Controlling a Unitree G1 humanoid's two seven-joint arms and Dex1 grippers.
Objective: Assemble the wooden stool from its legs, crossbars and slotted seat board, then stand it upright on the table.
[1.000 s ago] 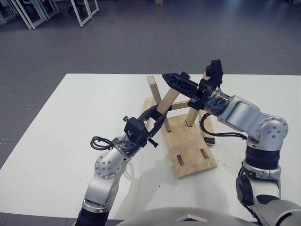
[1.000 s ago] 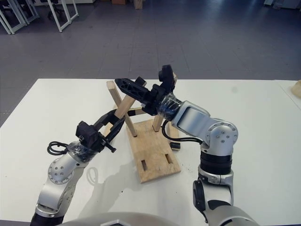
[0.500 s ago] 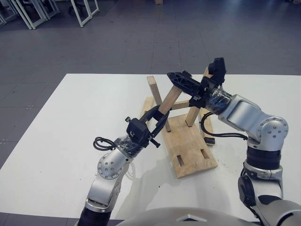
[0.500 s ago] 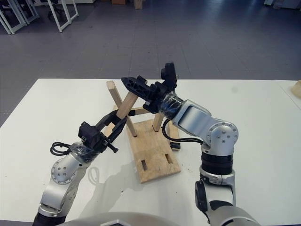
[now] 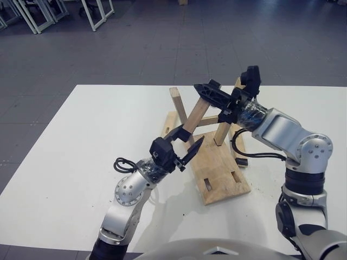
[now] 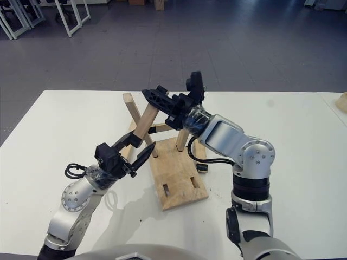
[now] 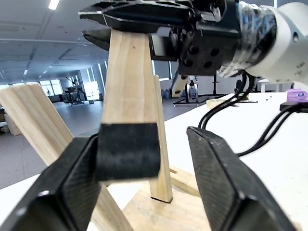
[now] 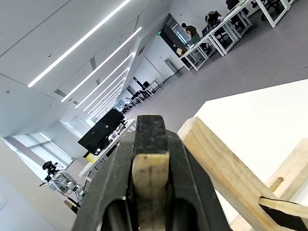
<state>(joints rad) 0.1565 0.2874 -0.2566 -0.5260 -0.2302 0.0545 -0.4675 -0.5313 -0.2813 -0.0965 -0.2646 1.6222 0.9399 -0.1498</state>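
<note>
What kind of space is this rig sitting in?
Looks like a large open-plan lab or workshop hall. A grey tiled floor stretches past the white table, white-framed benches stand at the far side, and long ceiling light strips run over rows of workstations.

Robot lab in a large open-plan office hall: a white table point(image 5: 59, 168) is standing on a grey tiled floor point(image 5: 162, 49), white-framed desks point(image 5: 95, 13) are lining the far side, long strip lights point(image 8: 84, 41) are running across the ceiling, and rows of workstations point(image 8: 250, 19) are stretching back past a dark screen point(image 8: 103, 126).
</note>
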